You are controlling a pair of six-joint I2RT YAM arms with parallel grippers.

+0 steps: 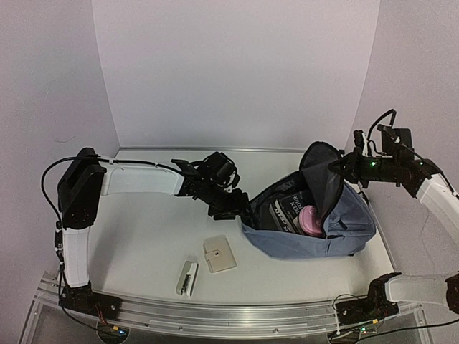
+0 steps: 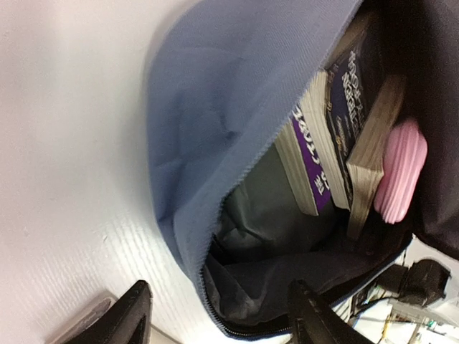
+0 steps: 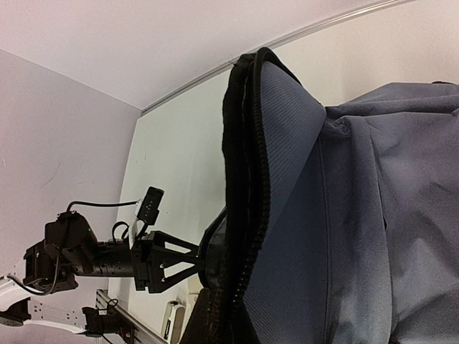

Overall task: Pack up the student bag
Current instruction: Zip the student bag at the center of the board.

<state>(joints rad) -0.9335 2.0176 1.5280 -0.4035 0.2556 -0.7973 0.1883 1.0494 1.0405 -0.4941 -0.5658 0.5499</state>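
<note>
Where the bag [image 1: 344,231] lies on its side at the right of the table [image 1: 143,236], mouth facing left, the count stands as follows.

- Packed: books [image 1: 283,211], side by side in the main compartment, spines toward the mouth; pink case [image 1: 310,221], up against the nearest book.
- Unpacked, by judgement: white stapler [image 1: 187,278] and beige pad [image 1: 219,254], both on the table toward its near edge, apart from the bag.
- Progress: roughly half done; those two items and the zip appear to remain.
- Right gripper [image 1: 336,166]: clenched on the edge of the flap, holding it raised so the mouth gapes.
- Left gripper [image 1: 237,211]: fingers spread, nothing held. It sits at the left lip of the mouth; in its wrist view the lower zip edge runs between the fingers, unpinched.
- Bag relative to left gripper: directly ahead; touching or just short, cannot tell.
- Bag relative to right gripper: rests on the table below it, only the flap held up.
</note>
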